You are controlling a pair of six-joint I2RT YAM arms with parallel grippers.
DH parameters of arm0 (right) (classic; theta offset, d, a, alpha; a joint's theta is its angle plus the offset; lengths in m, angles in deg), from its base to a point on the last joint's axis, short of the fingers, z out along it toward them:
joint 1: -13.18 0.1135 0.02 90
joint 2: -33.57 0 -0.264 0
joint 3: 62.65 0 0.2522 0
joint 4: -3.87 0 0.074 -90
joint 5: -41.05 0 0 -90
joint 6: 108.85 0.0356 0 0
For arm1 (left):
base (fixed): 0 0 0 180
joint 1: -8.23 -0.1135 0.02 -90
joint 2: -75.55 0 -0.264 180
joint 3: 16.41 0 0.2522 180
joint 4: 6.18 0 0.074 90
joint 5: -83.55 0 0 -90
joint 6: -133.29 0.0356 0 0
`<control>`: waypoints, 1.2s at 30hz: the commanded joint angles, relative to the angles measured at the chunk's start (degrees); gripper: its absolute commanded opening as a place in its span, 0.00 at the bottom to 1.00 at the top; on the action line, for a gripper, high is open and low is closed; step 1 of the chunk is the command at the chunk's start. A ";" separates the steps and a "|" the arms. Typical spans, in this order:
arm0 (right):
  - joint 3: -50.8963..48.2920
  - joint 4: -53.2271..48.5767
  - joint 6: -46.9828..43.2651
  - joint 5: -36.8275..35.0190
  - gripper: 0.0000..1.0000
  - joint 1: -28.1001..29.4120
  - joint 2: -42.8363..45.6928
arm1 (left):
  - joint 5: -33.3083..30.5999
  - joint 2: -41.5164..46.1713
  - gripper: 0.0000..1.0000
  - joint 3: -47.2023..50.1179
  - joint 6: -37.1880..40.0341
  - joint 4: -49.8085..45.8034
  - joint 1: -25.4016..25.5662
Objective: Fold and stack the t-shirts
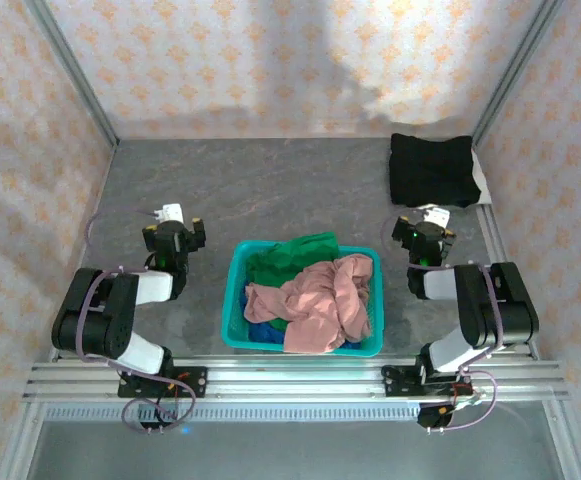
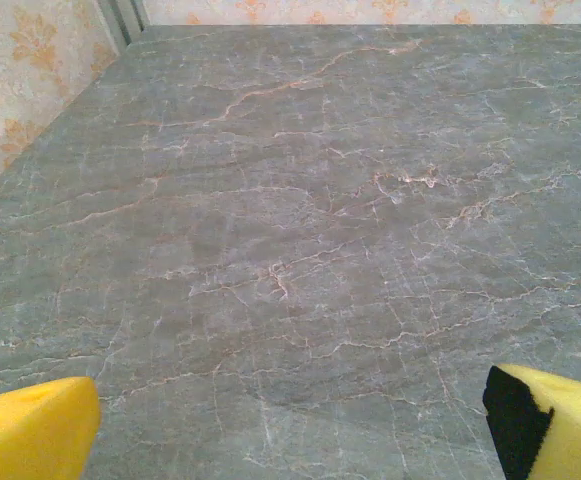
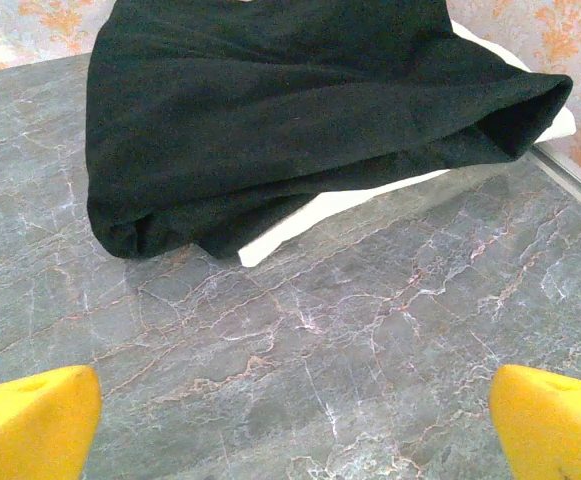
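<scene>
Table [image 1: 270, 190] of grey marble takes most of the room, closed by papered walls [image 1: 220, 60] at the back and on both sides; its middle and back left part lie bare. Basket [image 1: 232, 300], teal, stands at the near edge between the two arm bases, with free strips of table on both its sides. Black shirt [image 1: 430, 168], folded, lies in the back right corner near the right wall, on a white piece [image 3: 300, 215] that sticks out under its near edge. Inside the basket the pink shirt [image 1: 320, 300] lies crumpled on top, the green shirt [image 1: 290, 255] is behind it at the far rim, and a little of the blue shirt [image 1: 260, 330] shows below. Left gripper [image 1: 175, 233] is spread wide over bare table left of the basket and holds nothing. Right gripper [image 1: 423, 235] is spread wide too and is empty, just before the black shirt's near edge, not touching it.
</scene>
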 commanded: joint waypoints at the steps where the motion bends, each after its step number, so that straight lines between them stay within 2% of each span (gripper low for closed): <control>1: 0.95 0.33 -0.68 1.01 0.99 -0.33 0.65 | -1.99 0.30 1.00 -0.04 -0.85 2.03 0.26; 26: 1.79 -1.10 -1.20 0.95 0.99 -0.13 2.02 | -2.30 0.34 1.00 -0.06 -0.74 2.38 0.33; 28: 6.88 -16.04 -2.36 1.42 0.99 1.17 8.10 | -10.06 4.64 1.00 -2.84 -0.22 -4.81 3.03; 29: 9.99 -23.04 -1.91 2.00 0.99 1.58 11.26 | -17.33 8.45 1.00 -6.73 -0.63 -14.35 5.65; 30: 12.05 -27.21 -0.89 3.83 0.99 1.61 14.04 | -21.54 12.44 1.00 -9.97 -2.79 -22.00 7.29; 32: 13.05 -29.65 1.41 7.46 0.99 1.56 18.98 | -13.14 21.23 1.00 -14.19 -6.84 -34.46 7.61; 34: 12.83 -30.95 8.64 6.92 0.99 1.56 23.37 | -3.81 29.06 1.00 -18.50 -13.49 -45.56 7.67; 35: 13.12 -34.91 16.65 1.96 0.99 1.58 25.32 | -0.19 32.31 1.00 -21.07 -18.18 -52.37 7.67; 36: 14.75 -44.28 27.48 -4.52 0.99 1.48 27.18 | 3.91 34.89 1.00 -22.96 -19.97 -57.05 7.59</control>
